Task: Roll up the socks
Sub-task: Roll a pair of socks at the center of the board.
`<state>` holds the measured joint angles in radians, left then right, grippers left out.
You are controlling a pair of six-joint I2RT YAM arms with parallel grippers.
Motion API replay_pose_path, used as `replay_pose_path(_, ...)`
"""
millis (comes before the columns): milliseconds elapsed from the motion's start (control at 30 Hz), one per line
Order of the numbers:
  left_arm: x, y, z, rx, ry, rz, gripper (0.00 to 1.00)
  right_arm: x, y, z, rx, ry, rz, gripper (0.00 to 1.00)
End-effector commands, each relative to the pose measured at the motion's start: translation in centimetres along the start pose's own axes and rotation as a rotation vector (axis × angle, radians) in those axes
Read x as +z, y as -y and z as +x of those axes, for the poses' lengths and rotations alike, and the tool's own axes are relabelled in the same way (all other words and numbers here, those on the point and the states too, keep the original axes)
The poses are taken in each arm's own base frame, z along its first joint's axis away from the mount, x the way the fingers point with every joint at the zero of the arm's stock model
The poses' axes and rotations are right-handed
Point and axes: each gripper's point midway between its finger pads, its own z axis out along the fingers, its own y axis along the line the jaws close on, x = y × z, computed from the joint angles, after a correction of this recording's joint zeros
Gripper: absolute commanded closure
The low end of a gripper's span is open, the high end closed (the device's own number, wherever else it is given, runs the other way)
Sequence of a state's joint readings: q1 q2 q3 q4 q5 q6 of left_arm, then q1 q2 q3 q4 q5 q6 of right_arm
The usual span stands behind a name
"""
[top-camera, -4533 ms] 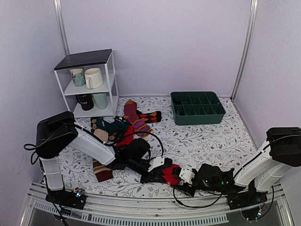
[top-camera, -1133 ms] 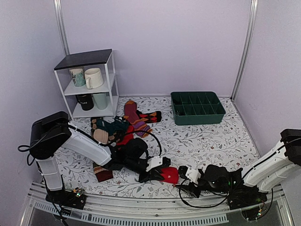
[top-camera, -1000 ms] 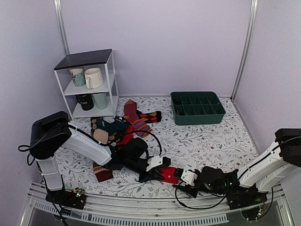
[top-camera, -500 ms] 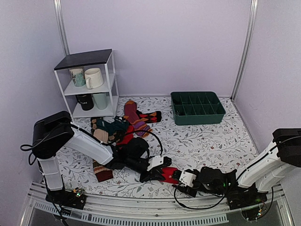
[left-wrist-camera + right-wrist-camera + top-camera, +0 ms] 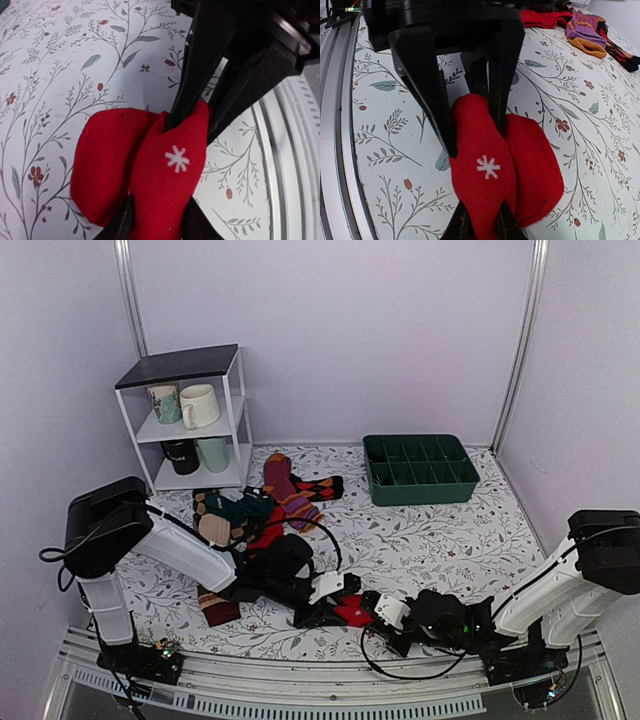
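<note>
The red socks (image 5: 352, 610) lie as a folded bundle near the table's front edge, between both grippers. In the left wrist view the socks (image 5: 165, 170) show a white snowflake mark, and a second red fold lies to the left. My left gripper (image 5: 157, 207) is opening at the near end of the snowflake fold. My right gripper (image 5: 481, 212) is shut on the same fold from the opposite side. Each gripper's black fingers reach in from the top of the other's wrist view. No cuff band shows. From above, the left gripper (image 5: 333, 606) and right gripper (image 5: 378, 612) nearly meet.
A pile of other socks (image 5: 250, 515) lies at the back left, with a maroon purple-orange striped sock (image 5: 288, 490) and a brown striped sock (image 5: 215, 602). A white shelf with mugs (image 5: 190, 420) stands at the far left. A green divided tray (image 5: 420, 468) is at the back right.
My right gripper has closed on the red bundle. My left gripper has begun to open in nearly the same place.
</note>
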<state>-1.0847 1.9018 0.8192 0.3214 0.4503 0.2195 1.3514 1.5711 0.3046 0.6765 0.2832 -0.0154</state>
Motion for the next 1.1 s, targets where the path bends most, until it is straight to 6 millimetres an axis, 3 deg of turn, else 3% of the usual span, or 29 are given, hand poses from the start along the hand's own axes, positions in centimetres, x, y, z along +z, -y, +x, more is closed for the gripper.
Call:
replay_pose_path(0, -1.8, -0.5, 5.2, -0.029, -0.169, -0.152, 0.68, -0.2, -0.8, 3.7, 0.141, -0.156, -0.084, 0.91)
replay_pose_path(133, -5.3, -1.1, -0.3, 0.161, 0.031, -0.309, 0.68, -0.3, -1.3, 5.1, 0.240, -0.227, -0.138, 0.92)
replay_pose_path(233, -7.4, 0.4, -2.5, 0.306, 0.143, -0.344, 0.66, -0.6, -2.1, 5.6, 0.315, -0.281, -0.203, 0.92)
replay_pose_path(267, -8.0, 0.9, -3.0, 0.345, 0.179, -0.354, 0.61, -0.7, -2.3, 5.8, 0.348, -0.303, -0.214, 0.92)
replay_pose_path(367, -8.4, 1.5, -3.2, 0.383, 0.219, -0.359, 0.43, -0.9, -2.6, 6.4, 0.401, -0.355, -0.232, 0.92)
replay_pose_path(600, -5.7, 1.6, -2.3, 0.446, 0.176, -0.315, 0.01, -1.0, -2.7, 7.7, 0.483, -0.433, -0.243, 0.92)
replay_pose_path(733, -4.9, 1.1, -2.5, 0.425, 0.151, -0.320, 0.02, -0.8, -2.7, 7.8, 0.489, -0.449, -0.242, 0.92)
replay_pose_path(933, -6.5, 0.6, -3.6, 0.426, 0.218, -0.417, 0.13, -0.7, -2.6, 8.0, 0.492, -0.454, -0.242, 0.93)
replay_pose_path(1067, -6.1, 0.6, -4.0, 0.345, 0.241, -0.356, 0.01, -0.7, -2.5, 7.9, 0.492, -0.454, -0.241, 0.92)
